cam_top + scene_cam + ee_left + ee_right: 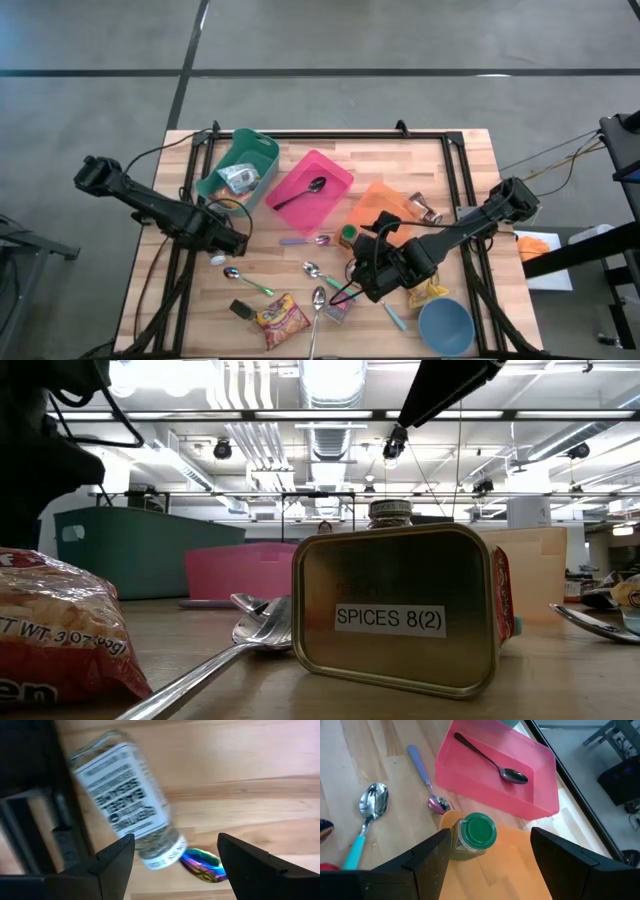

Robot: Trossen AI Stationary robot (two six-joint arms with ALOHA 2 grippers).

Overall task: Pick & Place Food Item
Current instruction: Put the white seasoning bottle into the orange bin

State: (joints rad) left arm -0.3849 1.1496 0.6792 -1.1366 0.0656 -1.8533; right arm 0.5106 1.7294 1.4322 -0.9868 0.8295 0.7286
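With both grippers hanging open, the left gripper [172, 857] is probably risking rolling the lying spice bottle [125, 795] away sideways.

arms: both looking matte black, chunky joints on slim links | cables: dark wires running along each arm | left gripper [172, 857]: showing two flat black wedge-shaped fingers | right gripper [487, 852]: wearing the same plain dark pair, no markings showing

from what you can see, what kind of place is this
Probably a lab or workshop in an industrial hall: a wooden table on a bare concrete floor, with exposed ceiling ducts overhead.
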